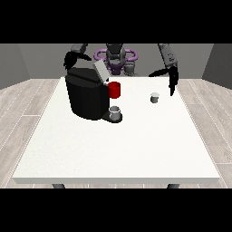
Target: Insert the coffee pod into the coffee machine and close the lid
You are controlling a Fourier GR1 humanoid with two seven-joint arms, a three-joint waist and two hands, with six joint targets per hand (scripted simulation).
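A black coffee machine stands on the white table at the left, its grey lid tilted up. A small grey cup sits on the machine's front base. The small grey coffee pod rests on the table right of centre. The hand at the view's right hangs above the table just right of the pod, fingers pointing down, apart from it. The hand at the view's left hovers behind and above the machine's top, holding nothing that I can see.
The machine's red pod holder is fixed to its front, above the grey cup. The table's near half stretches towards the camera. Grey walls and a wood floor surround the table.
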